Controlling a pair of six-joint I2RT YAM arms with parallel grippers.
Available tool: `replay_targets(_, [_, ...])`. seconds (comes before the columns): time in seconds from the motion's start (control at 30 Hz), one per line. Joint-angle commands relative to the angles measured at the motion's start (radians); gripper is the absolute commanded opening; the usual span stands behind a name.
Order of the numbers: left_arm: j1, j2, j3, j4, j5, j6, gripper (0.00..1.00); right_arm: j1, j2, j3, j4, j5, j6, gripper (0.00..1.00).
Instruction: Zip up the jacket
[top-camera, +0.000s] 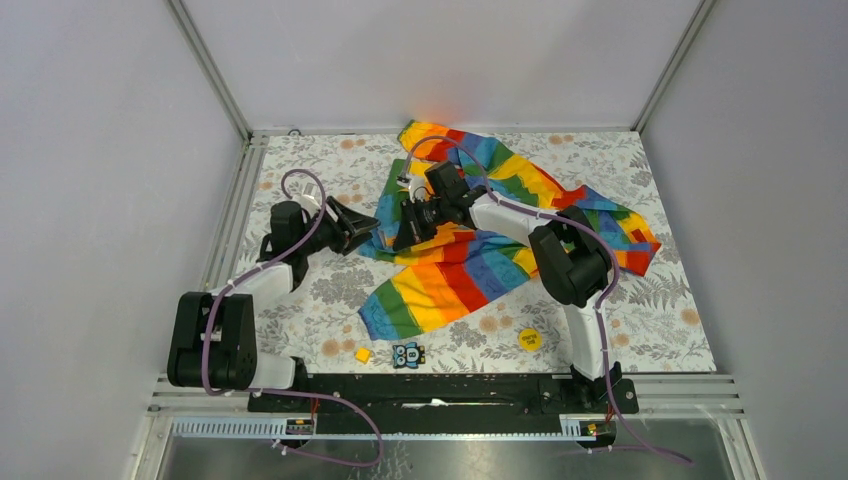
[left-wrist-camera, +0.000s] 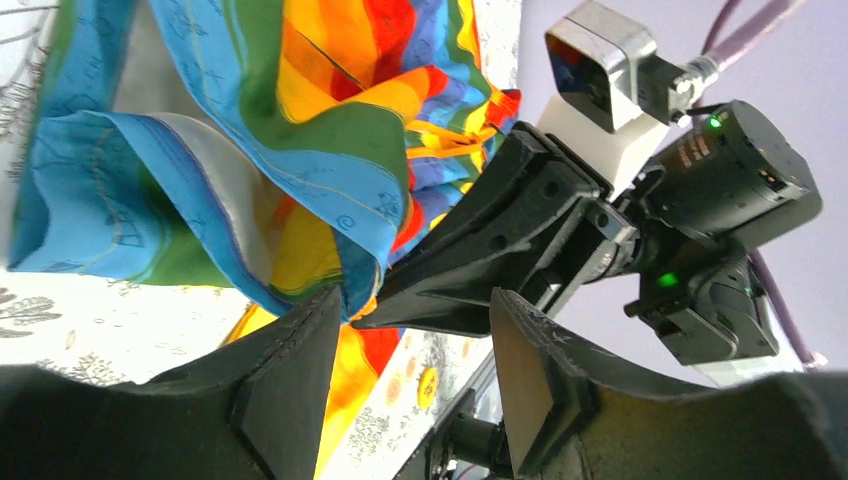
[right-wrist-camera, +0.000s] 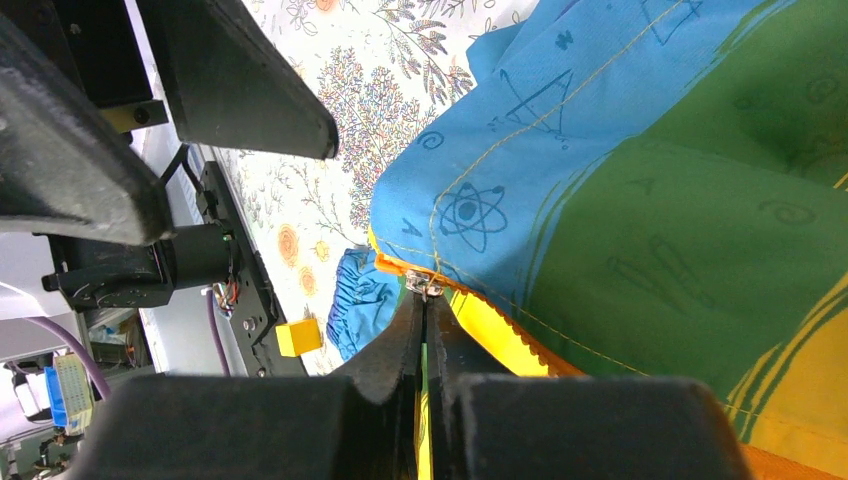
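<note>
The rainbow-striped jacket (top-camera: 450, 285) lies spread across the middle of the table. My right gripper (top-camera: 402, 228) reaches left over its lower front edge. In the right wrist view the right gripper (right-wrist-camera: 428, 300) is shut on the small metal zipper slider (right-wrist-camera: 428, 287) at the end of the orange zipper strip (right-wrist-camera: 520, 335), under blue and green fabric (right-wrist-camera: 650, 220). My left gripper (top-camera: 370, 224) faces it from the left, open. In the left wrist view the left gripper (left-wrist-camera: 415, 340) holds nothing. The jacket's blue hem (left-wrist-camera: 250, 150) hangs by one fingertip.
A yellow disc (top-camera: 528, 338), a yellow cube (top-camera: 363, 354) and a small owl figure (top-camera: 407, 354) lie near the front edge of the floral tablecloth (top-camera: 660, 320). The cube also shows in the right wrist view (right-wrist-camera: 297, 337). Walls enclose the table on three sides.
</note>
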Motion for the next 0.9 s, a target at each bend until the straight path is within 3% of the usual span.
replay_targets(0.0, [-0.004, -0.028, -0.034, 0.123, 0.067, -0.09, 0.57, -0.009, -0.046, 0.02, 0.032, -0.033, 0.01, 0.0])
replay_targets(0.3, [-0.035, -0.018, -0.042, 0.179, 0.058, -0.108, 0.58, -0.008, -0.035, 0.035, 0.033, -0.042, 0.018, 0.0])
replay_targets(0.47, [-0.047, 0.055, 0.021, 0.078, -0.022, -0.093, 0.58, -0.008, -0.048, 0.023, 0.045, -0.045, 0.025, 0.0])
replay_targets(0.63, [-0.049, 0.149, 0.066, 0.06, -0.079, -0.185, 0.57, -0.008, -0.051, 0.021, 0.045, -0.048, 0.027, 0.0])
replay_targets(0.87, [-0.101, 0.241, 0.125, 0.119, -0.074, -0.231, 0.49, -0.008, -0.054, 0.02, 0.054, -0.044, 0.034, 0.0])
